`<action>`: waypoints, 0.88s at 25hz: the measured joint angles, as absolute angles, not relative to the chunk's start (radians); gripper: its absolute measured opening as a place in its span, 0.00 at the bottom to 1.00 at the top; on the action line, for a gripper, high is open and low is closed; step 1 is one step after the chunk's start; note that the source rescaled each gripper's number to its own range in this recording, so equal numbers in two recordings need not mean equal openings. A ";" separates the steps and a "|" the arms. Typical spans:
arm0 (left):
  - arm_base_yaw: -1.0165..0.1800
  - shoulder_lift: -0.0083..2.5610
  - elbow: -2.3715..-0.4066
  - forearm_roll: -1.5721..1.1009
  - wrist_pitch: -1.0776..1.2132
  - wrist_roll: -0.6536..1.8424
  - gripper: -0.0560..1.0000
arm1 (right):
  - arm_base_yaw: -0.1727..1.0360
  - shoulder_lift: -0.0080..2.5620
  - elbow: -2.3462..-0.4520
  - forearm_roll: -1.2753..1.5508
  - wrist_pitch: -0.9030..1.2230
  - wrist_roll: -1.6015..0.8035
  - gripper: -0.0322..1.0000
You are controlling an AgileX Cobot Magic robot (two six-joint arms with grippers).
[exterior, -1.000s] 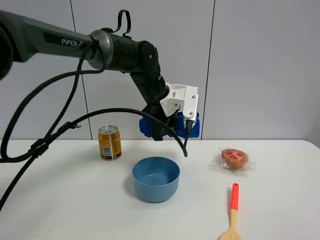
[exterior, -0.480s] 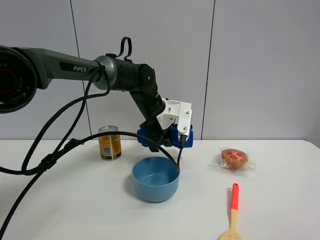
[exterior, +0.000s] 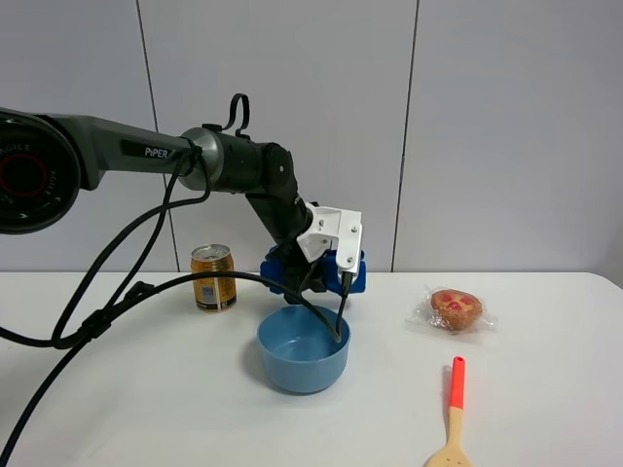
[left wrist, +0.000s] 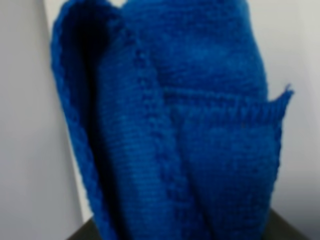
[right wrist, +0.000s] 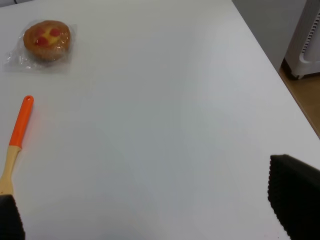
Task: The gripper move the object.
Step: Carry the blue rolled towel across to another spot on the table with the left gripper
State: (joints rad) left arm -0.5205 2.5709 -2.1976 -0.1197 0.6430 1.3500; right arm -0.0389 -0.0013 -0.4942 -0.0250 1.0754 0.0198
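My left gripper [exterior: 311, 277] is shut on a blue knitted cloth [exterior: 336, 276] and holds it low over the table behind the blue bowl [exterior: 303, 348]. In the left wrist view the cloth [left wrist: 180, 125] fills the frame, bunched in folds, and hides the fingers. The right arm is out of the exterior view. In the right wrist view its dark fingertips [right wrist: 292, 195] stand far apart at the frame's edges, open and empty over the white table [right wrist: 165, 125].
A gold can [exterior: 213, 277] stands left of the bowl. A wrapped pastry [exterior: 455, 308] lies to the right, also in the right wrist view [right wrist: 46, 37]. A wooden spatula with an orange handle [exterior: 453, 409] lies front right, also in the right wrist view [right wrist: 17, 137]. The table's right edge [right wrist: 280, 75] is near.
My left arm has come down and a little left with the blue cloth, from well above the table to low over it behind the bowl. Nothing else moved.
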 joint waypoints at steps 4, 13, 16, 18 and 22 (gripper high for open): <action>-0.518 2.577 -2.198 -0.115 0.644 1.350 0.07 | -0.039 -0.001 -0.494 -0.025 1.075 0.020 1.00; -0.518 2.579 -2.198 -0.105 0.656 1.233 0.07 | -0.039 -0.001 -0.494 -0.025 1.075 0.020 1.00; -0.518 2.579 -2.198 -0.105 0.678 1.154 0.07 | -0.039 -0.001 -0.494 -0.025 1.075 0.020 1.00; -0.518 2.579 -2.198 -0.104 0.681 1.103 0.15 | -0.039 -0.001 -0.494 -0.025 1.075 0.020 1.00; -0.518 2.579 -2.198 -0.101 0.673 0.992 0.76 | -0.039 -0.001 -0.494 -0.025 1.075 0.020 1.00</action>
State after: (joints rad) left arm -0.5184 2.5793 -2.1976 -0.1006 0.6732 0.9919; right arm -0.0389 -0.0013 -0.4942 -0.0250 1.0754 0.0198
